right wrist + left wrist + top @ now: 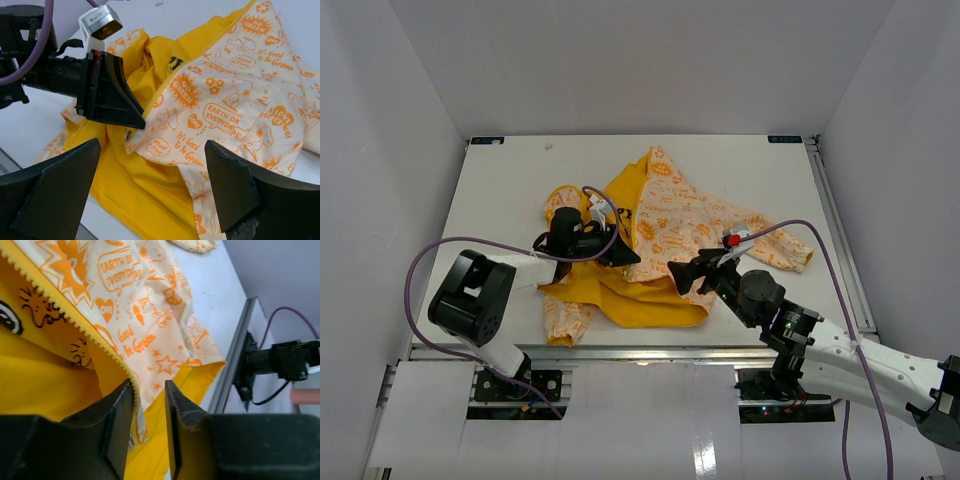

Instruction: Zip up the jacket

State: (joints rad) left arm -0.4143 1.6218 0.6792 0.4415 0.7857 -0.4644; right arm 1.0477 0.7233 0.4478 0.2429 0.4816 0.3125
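The jacket lies open in the middle of the white tabletop. Its cream, orange-printed outer side faces up on the right. The yellow lining is spread towards the near edge, and one sleeve reaches out to the right.

The left pincer sits low on the jacket's left half, at the yellow zipper. Its fingers are partly apart, one on each side of the zipper edge, and the toothed strip runs down into the gap. From the wrist view it is hard to say whether they press the cloth yet.

The right pincer hangs well above the near right part of the jacket. It points left towards the other pincer, with its fingers spread wide and nothing between them.
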